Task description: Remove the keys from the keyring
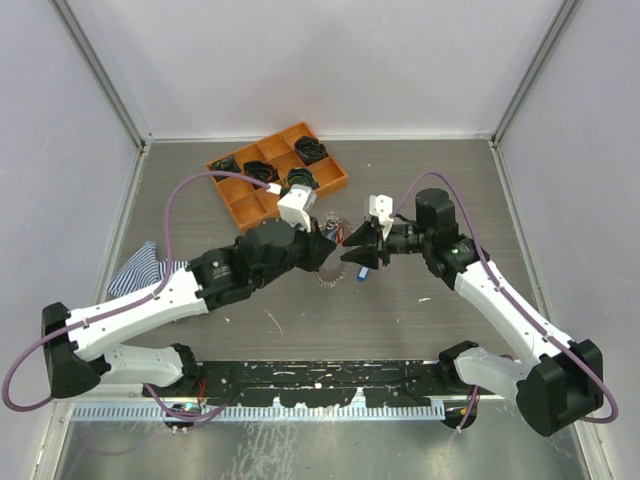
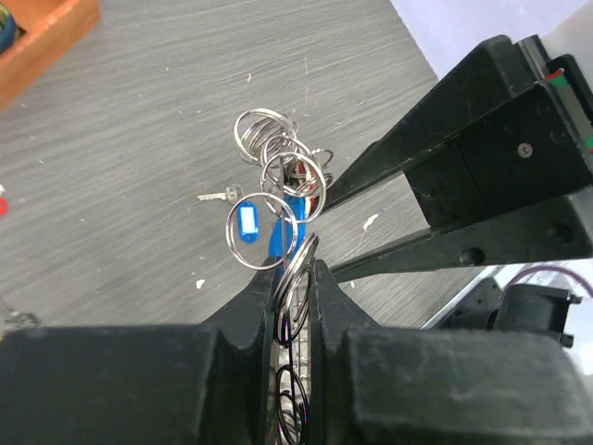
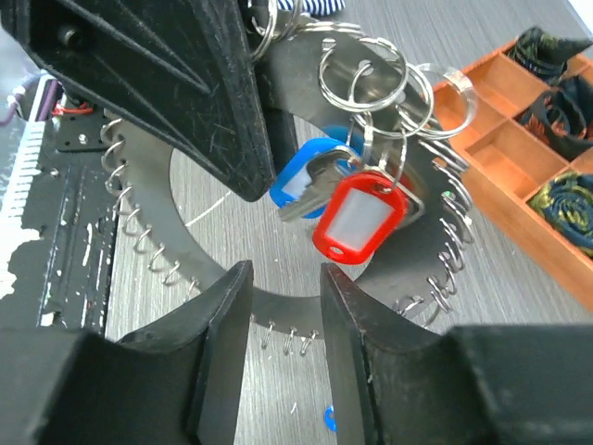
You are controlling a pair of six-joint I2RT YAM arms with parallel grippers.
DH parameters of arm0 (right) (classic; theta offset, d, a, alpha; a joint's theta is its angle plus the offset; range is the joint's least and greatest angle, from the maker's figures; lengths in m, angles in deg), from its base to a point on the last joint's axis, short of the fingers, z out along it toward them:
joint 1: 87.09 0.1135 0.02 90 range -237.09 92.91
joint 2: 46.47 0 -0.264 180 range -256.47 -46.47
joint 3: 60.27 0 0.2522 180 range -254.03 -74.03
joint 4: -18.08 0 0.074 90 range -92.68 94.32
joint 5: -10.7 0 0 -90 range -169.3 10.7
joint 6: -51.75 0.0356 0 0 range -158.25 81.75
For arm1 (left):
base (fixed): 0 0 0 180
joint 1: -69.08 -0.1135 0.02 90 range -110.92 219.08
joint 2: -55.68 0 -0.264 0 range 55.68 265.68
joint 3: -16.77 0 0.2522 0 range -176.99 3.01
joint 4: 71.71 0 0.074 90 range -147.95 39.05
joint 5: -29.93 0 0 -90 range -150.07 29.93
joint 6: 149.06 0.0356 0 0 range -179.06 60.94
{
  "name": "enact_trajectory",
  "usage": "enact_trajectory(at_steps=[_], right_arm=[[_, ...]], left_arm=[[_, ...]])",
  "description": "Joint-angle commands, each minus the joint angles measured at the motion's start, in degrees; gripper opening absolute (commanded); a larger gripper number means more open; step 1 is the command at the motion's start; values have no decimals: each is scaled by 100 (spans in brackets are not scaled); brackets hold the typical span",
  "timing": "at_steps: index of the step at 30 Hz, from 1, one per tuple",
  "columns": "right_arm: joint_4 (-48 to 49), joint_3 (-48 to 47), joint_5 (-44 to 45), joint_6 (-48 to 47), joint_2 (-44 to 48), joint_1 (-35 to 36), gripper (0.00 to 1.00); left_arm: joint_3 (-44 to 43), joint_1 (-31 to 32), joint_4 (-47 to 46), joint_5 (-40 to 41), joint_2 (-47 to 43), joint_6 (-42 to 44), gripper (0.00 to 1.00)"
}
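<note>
Left pincer (image 2: 298, 274): shut tight on the wire loops of the keyring (image 3: 153, 209), which it holds raised off the bench (image 2: 120, 167).
Right pincer (image 3: 285, 295): partly open with nothing in it, its tips just short of the keyring's lower arc.
Keys (image 3: 310, 190): hanging with the red tag (image 3: 359, 221) and blue tag (image 3: 298, 178), just ahead of the right pincer.
Loose key (image 2: 218, 196): flat on the bench beyond the left pincer.
Orange tray (image 3: 491, 199): beyond and left of the right pincer.

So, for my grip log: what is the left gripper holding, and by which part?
The keyring, pinched at its ring-fringed edge by the shut left gripper.
</note>
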Motion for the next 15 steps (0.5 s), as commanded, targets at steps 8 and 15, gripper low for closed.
enact_trajectory(at_steps=[8,15], right_arm=[[806,-94,-388,936,336,-372,49],[1249,87,-367,1139,570,-515,49]], left_arm=[[-3253,951,4019,1797,1225,3299,0],[-3799,1058,3994,2111,1392,4452,0]])
